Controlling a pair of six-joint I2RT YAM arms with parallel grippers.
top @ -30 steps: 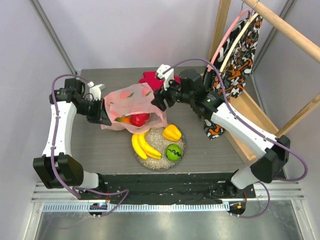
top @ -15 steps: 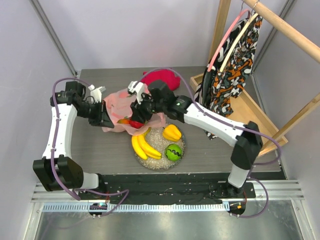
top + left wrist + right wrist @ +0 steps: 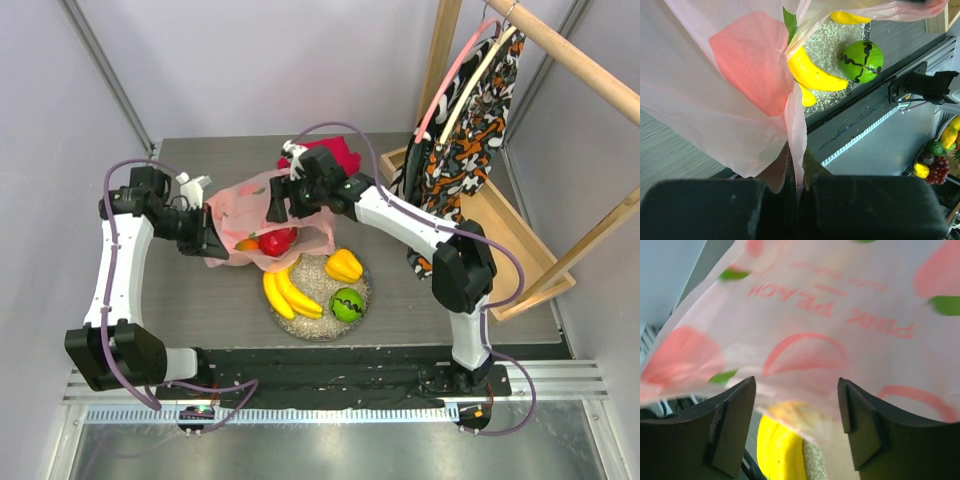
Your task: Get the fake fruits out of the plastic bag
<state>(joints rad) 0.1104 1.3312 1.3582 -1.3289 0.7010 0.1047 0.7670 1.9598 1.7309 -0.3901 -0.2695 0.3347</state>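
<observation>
grey tabletop [image 3: 190, 300] between pale walls carries the work, with a wooden rack [image 3: 520, 250] and a patterned garment [image 3: 470, 110] off to the right. the plastic bag [image 3: 262, 205] sits left of centre toward the back, its left edge held up because the left gripper [image 3: 208, 240] has its fingers pressed together on a fold of the film; the wrist view shows the pink sheet running straight into the shut gap. that hold seems meant to anchor the bag and tip its mouth toward the plate [image 3: 322, 272], so the contents face outward. 3 pieces already lie on the plate: the bananas [image 3: 288, 292], the green watermelon [image 3: 347, 303] and a yellow pepper-like piece [image 3: 344, 265]. at least 2 more show through the film, a red fruit [image 3: 279, 240] and an orange one [image 3: 247, 243], so the job looks partly done. the right gripper [image 3: 796, 390] hangs over the bag's top with its fingers spread and nothing between them, the printed film just ahead; probably it is lined up either to lift the upper layer or to reach in. a red cloth [image 3: 325, 155] lies behind the bag, apart from the task.
</observation>
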